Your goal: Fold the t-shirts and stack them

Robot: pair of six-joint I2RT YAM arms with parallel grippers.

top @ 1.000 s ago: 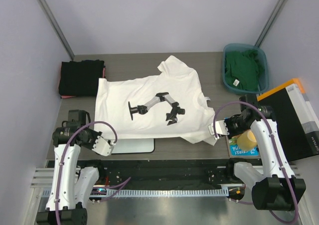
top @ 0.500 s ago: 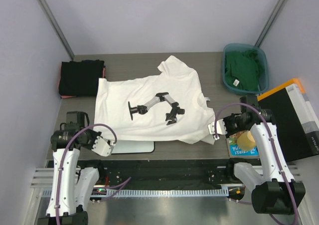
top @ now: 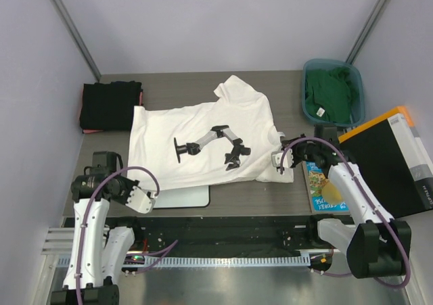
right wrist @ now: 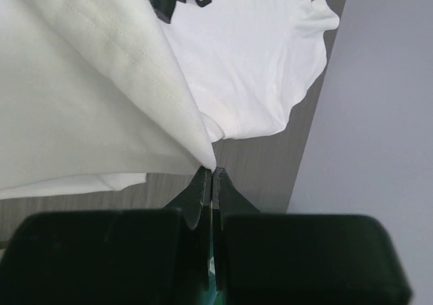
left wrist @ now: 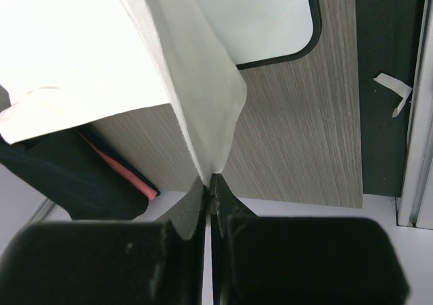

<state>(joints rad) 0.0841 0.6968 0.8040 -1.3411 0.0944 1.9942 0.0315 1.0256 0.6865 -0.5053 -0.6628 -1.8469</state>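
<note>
Soft white t-shirt with black robot-arm picture (top: pixel 203 143) lies spread in middle of grey wood-look table (top: pixel 270 197). Near part rests over flat white board with black rim (top: pixel 186 198). Left gripper (left wrist: pixel 208 183) pinched tight on near left corner of shirt. Right gripper (right wrist: pixel 212 173) pinched tight on near right edge. Both hold cloth, I think, to fold it over. Folded black shirt pile (top: pixel 110 105) sits far left. Green shirt (top: pixel 328 92) sits in blue plastic tub (top: pixel 331 62) far right. Pale walls all round.

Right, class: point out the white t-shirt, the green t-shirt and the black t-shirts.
white t-shirt (top: pixel 154 134), top view, plain cloth toward its hem.
green t-shirt (top: pixel 329 92), top view, its crumpled middle.
black t-shirts (top: pixel 108 105), top view, top of the stack.
</note>
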